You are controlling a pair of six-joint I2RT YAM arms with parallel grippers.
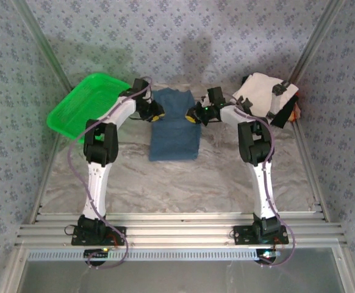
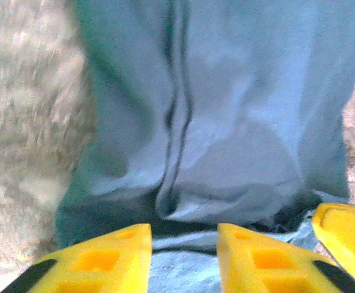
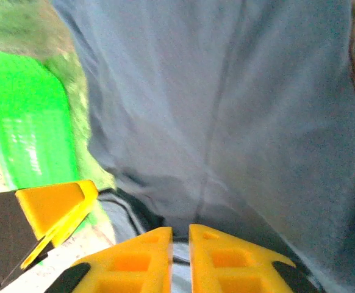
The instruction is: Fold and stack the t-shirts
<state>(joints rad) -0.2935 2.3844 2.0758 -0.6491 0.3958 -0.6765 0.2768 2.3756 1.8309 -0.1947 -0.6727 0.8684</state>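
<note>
The dusty-blue t-shirt [image 1: 174, 131] lies as a long folded strip on the middle of the table. My left gripper [image 1: 155, 114] is at its left edge. In the left wrist view, the left gripper [image 2: 183, 235] has its yellow fingers apart over the blue cloth [image 2: 238, 110], pinching nothing. My right gripper [image 1: 193, 116] is at the shirt's right edge. In the right wrist view, the right gripper [image 3: 180, 235] has its fingers almost together with blue cloth [image 3: 226, 104] in the narrow gap. A stack of folded t-shirts [image 1: 264, 96], the top one white with black patches, sits at the back right.
A green mesh basket [image 1: 83, 105] stands tilted at the back left, and the right wrist view shows the basket [image 3: 25, 134] just beyond the shirt. Patterned walls close in the marbled table [image 1: 165, 183] on three sides. The two grippers are close together across the shirt.
</note>
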